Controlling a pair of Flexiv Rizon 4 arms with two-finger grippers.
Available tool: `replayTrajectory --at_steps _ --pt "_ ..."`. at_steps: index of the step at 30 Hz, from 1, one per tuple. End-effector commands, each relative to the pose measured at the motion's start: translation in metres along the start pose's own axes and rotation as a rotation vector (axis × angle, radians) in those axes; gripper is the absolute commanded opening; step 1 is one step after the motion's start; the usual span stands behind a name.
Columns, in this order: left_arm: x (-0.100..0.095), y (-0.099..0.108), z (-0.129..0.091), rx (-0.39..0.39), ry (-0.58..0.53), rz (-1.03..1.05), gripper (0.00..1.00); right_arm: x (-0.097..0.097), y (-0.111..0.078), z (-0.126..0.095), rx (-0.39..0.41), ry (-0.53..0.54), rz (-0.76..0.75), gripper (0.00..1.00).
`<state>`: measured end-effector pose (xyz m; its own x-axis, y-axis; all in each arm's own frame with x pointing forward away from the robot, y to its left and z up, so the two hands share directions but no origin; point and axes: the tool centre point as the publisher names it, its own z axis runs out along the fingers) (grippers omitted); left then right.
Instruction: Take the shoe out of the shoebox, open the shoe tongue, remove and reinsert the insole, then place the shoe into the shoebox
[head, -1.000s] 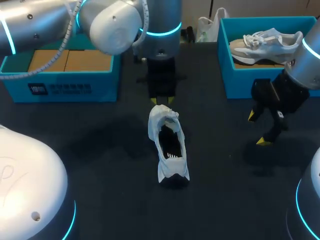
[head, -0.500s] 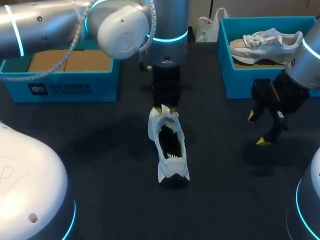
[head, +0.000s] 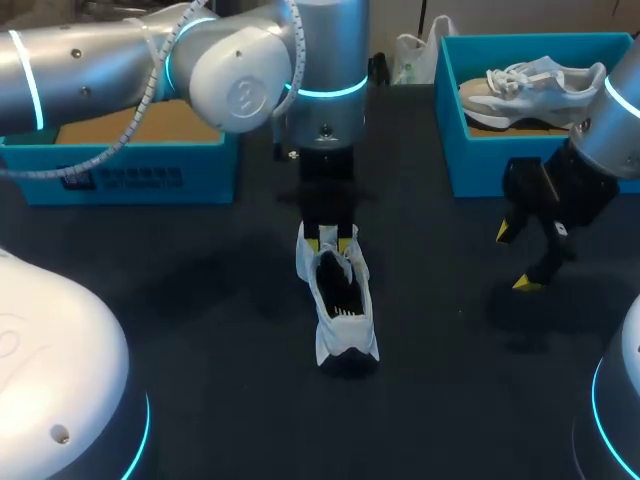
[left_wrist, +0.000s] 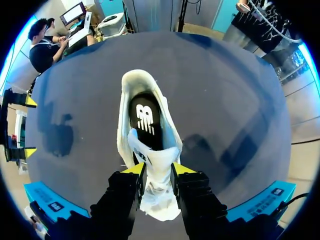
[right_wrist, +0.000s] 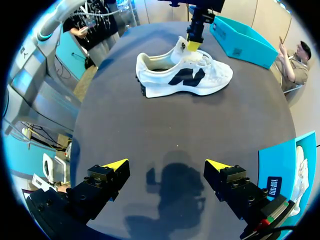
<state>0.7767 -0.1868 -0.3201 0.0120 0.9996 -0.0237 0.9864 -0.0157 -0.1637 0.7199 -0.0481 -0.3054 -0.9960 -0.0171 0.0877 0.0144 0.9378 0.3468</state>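
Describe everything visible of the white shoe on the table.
The white shoe stands upright on the dark table, heel towards the robot. It has a dark side logo and a dark printed insole inside. Its tongue is raised, pinched between the left hand's yellow-tipped fingers.

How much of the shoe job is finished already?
Done: the white shoe is out, standing on the table. In hand: the left tool pinches the tongue to open it; the right tool hangs open. Left: the black insole sits in the shoe, so taking it out, refitting it and boxing the shoe remain.
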Motion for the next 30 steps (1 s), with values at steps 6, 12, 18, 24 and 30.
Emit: replayTrajectory --at_steps 6,12,18,24,30 --pt "-0.005 -0.005 -0.016 -0.056 -0.049 -0.007 0.33 0.0 0.001 0.001 0.004 -0.001 0.001 1.0" --pt "-0.007 -0.01 0.009 -0.029 -0.053 -0.024 0.25 0.0 0.001 0.001 0.004 -0.001 0.001 1.0" --pt "0.002 -0.026 0.022 -0.009 -0.046 -0.019 0.18 0.0 0.001 0.001 0.004 -0.001 0.001 1.0" --pt "0.006 -0.031 -0.002 -0.049 -0.081 -0.007 0.21 0.0 0.001 0.001 0.004 -0.001 0.001 1.0" --pt "-0.004 -0.03 0.01 -0.04 -0.074 -0.019 0.21 0.0 0.001 0.001 0.004 -0.001 0.001 1.0"
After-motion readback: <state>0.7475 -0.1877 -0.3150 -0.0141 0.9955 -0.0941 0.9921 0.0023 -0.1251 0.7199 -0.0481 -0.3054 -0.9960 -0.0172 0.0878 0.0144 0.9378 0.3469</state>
